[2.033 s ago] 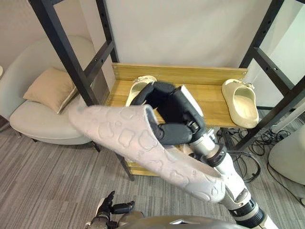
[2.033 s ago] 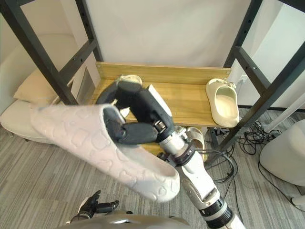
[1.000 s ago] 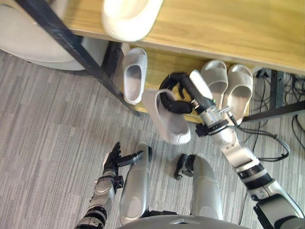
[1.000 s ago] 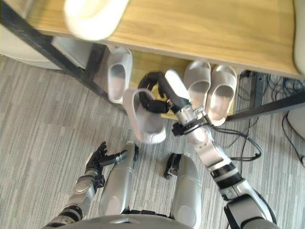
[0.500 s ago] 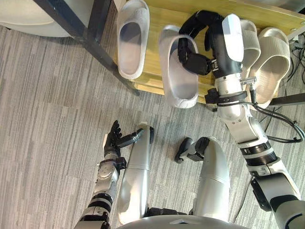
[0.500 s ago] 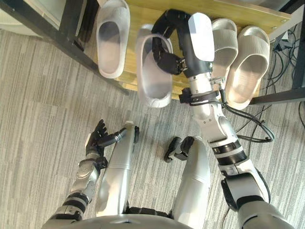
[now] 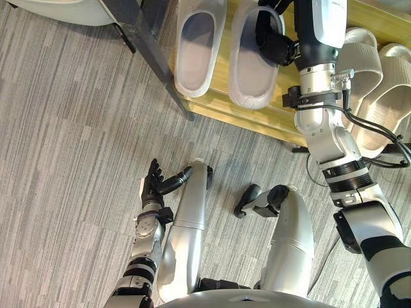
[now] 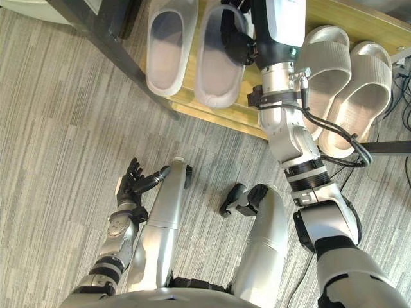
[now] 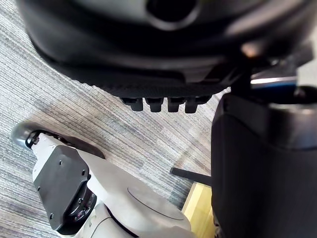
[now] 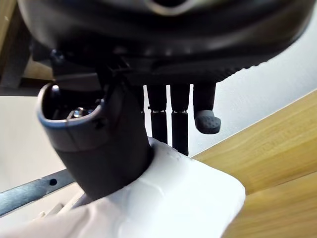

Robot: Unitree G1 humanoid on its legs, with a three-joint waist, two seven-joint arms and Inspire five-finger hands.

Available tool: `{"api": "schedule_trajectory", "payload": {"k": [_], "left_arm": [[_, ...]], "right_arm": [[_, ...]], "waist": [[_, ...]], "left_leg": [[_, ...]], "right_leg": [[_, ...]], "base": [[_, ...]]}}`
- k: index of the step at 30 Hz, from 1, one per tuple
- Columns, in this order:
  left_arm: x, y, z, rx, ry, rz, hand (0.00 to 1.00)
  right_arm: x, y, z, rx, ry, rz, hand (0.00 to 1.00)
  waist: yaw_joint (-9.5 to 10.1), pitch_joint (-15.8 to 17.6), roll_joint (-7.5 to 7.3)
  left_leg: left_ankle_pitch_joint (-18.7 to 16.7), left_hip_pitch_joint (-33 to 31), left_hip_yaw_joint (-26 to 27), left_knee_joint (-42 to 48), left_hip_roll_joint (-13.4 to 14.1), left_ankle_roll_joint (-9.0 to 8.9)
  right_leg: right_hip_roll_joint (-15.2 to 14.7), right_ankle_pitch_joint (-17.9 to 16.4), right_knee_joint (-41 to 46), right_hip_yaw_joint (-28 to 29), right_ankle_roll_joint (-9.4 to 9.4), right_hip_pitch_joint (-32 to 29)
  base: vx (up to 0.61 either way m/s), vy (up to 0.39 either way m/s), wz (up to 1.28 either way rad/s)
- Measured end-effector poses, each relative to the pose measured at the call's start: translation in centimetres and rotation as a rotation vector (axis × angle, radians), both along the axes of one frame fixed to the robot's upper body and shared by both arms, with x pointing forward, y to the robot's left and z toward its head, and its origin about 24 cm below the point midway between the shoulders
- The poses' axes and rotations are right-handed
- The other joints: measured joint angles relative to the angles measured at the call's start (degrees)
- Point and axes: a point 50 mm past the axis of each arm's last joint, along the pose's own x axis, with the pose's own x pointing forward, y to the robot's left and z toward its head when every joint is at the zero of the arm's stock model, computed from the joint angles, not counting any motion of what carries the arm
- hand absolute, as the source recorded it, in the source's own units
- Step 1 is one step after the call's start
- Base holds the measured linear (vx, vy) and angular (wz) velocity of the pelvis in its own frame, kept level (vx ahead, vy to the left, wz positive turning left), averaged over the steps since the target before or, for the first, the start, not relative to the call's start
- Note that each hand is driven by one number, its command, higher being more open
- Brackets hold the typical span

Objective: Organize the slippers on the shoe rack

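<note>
Nearest, the left hand (image 7: pixel 153 184) hangs low above the grey carpet floor (image 7: pixel 77 128). Its fingers (image 9: pixel 154 103) are straight and slightly spread, the thumb stands out to the side, and it holds nothing.

Beyond the floor runs the front edge of the wooden shelf (image 7: pixel 270 119) at the bottom of the shoe rack. A black rack post (image 7: pixel 154 54) crosses in front of the shelf's left end.

The right arm reaches forward over the shelf. The right hand (image 7: pixel 275 40) is closed on the held slipper (image 7: pixel 252 70), a white one. In the right wrist view the thumb (image 10: pixel 104 148) goes into the slipper's opening under the strap, and the fingers (image 10: pixel 179 124) lie outside the strap, so the strap is pinched between them. The held slipper lies lengthwise on the shelf, its heel near the front edge. Whether its sole rests fully on the wood I cannot tell.

Just to its left, almost touching and parallel, lies the second white slipper (image 7: pixel 194 54). To the right of the arm, two grey ribbed slippers (image 7: pixel 358 61) sit side by side on the same shelf, heels toward the front.
</note>
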Motion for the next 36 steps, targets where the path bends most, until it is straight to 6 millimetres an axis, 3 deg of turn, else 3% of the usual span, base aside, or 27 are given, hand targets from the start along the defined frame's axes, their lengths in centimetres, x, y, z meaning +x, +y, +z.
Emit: {"api": "schedule_trajectory", "payload": {"k": [1, 2, 6, 11, 22, 28, 36], "left_arm": [[0.1, -0.1, 0.1, -0.004, -0.005, 0.000, 1.00], [0.1, -0.1, 0.2, -0.010, -0.009, 0.002, 1.00], [0.3, -0.1, 0.3, -0.012, -0.015, 0.004, 1.00], [0.6, -0.3, 0.5, -0.008, -0.020, 0.006, 1.00], [0.8, -0.3, 0.5, 0.000, -0.006, 0.022, 1.00], [0.6, 0.1, 0.1, -0.002, 0.025, 0.046, 1.00], [0.4, 0.6, 0.0, -0.007, 0.030, 0.078, 1.00]], "right_arm": [[0.1, 0.0, 0.2, 0.002, -0.003, -0.005, 0.00], [0.4, 0.0, 0.4, 0.003, -0.001, -0.009, 1.00], [1.0, 0.2, 0.1, 0.001, 0.011, -0.028, 1.00], [1.4, 0.4, 1.5, 0.009, -0.024, -0.056, 1.00], [1.1, 1.9, 0.9, 0.044, -0.025, -0.005, 1.00], [0.0, 2.6, -1.5, 0.075, 0.002, 0.051, 1.00], [-1.2, 2.9, -3.2, 0.128, 0.019, 0.087, 1.00]], "waist": [[0.20, -0.04, -0.07], [0.38, -0.02, -0.10], [0.81, 0.03, -0.20], [0.96, 0.04, -0.29], [0.87, 0.37, -1.15], [0.46, 0.35, -1.76], [0.22, 0.42, -1.93]], "left_leg": [[0.00, -0.51, 0.07, 0.16, -0.07, 0.00], [0.00, -1.02, 0.04, 0.39, -0.10, 0.00], [0.01, -1.73, -0.02, 0.55, -0.14, 0.00], [0.49, -2.70, 0.01, 0.10, -0.83, -0.18], [2.01, -2.26, -0.06, -2.54, -1.64, -0.86], [2.39, -0.63, -0.13, -4.08, -1.32, -1.10], [2.37, -0.49, 0.31, -4.24, 0.00, -1.09]], "right_leg": [[-0.13, -0.03, 0.24, 0.10, 0.01, -0.54], [-0.19, -0.04, 0.46, 0.09, -0.01, -1.00], [-0.30, -0.12, 0.66, 0.03, 0.07, -1.64], [-0.99, -0.10, 0.78, -0.01, 0.00, -2.65], [-1.64, -0.13, -0.28, -0.46, 0.04, -2.48], [-1.27, -0.07, -1.59, -0.80, 0.04, -1.03], [-0.09, 0.62, -2.43, -0.47, 0.01, -1.25]], "base": [[0.00, 0.000, 0.00], [0.00, 0.000, 0.00], [0.00, 0.000, 0.00], [0.03, -0.005, 0.05], [0.04, -0.020, 0.06], [0.04, -0.022, 0.01], [0.03, 0.006, -0.08]]}}
